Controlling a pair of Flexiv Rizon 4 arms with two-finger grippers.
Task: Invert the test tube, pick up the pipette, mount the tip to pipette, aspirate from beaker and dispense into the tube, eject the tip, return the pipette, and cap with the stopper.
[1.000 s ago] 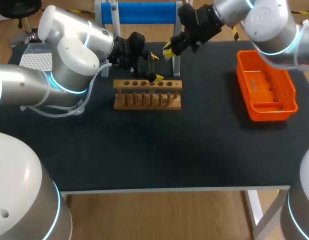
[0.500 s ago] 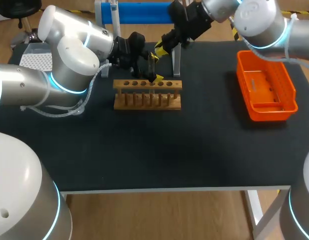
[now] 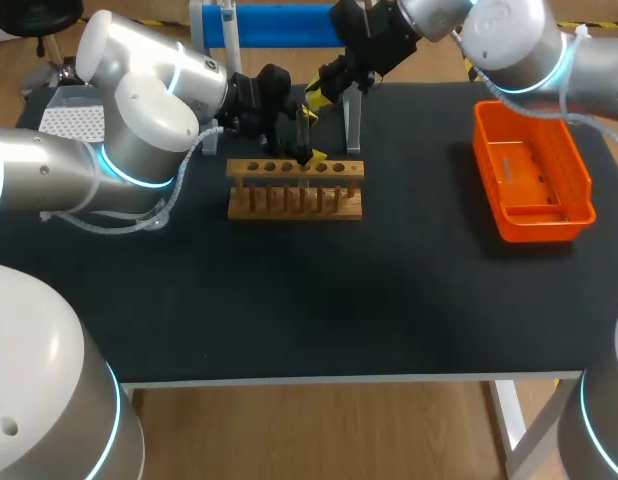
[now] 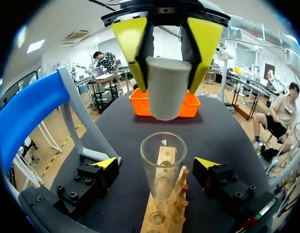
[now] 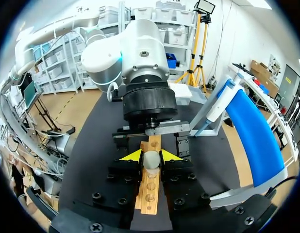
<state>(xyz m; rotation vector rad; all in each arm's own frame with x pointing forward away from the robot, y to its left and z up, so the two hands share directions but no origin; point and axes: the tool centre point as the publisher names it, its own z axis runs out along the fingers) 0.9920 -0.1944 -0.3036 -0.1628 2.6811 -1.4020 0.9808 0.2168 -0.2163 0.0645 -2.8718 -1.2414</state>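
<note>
Grey stopper in right tool hangs above tube

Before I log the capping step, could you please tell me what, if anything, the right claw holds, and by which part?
The right claw holds the grey tapered stopper by the sides of its wider upper end.

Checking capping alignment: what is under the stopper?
The test tube, open-mouthed, upright in the rack, clear of the stopper in the right gripper. Its bottom is hidden.
</note>
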